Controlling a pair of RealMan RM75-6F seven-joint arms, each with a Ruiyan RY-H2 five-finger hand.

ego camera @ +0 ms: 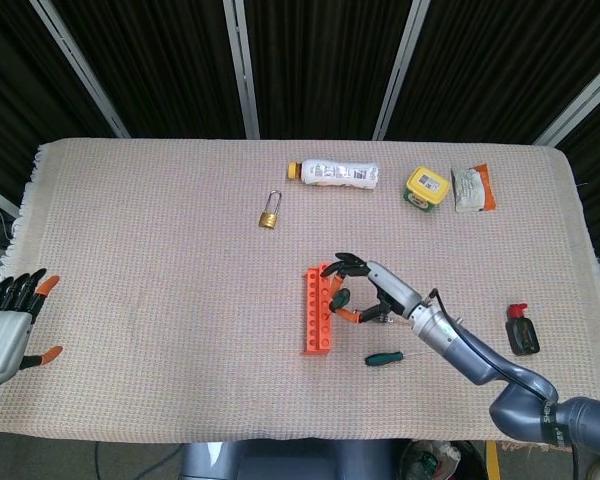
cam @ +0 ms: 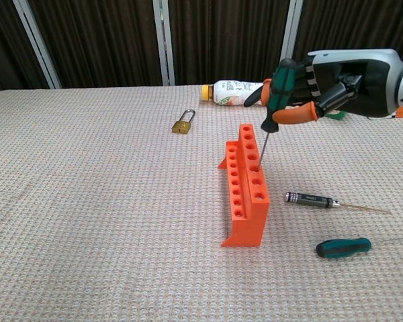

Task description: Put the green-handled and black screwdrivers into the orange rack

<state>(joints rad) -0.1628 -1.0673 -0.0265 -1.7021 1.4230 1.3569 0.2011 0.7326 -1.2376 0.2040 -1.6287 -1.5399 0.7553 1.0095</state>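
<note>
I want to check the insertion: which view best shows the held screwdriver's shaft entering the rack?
The chest view: the green-handled screwdriver shows its shaft meeting the orange rack. In the head view the right hand hides it.

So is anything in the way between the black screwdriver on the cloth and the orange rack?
Nothing visible: bare cloth separates the black screwdriver from the orange rack. Above the rack, the right hand holds a green-handled screwdriver in a rack hole.
</note>
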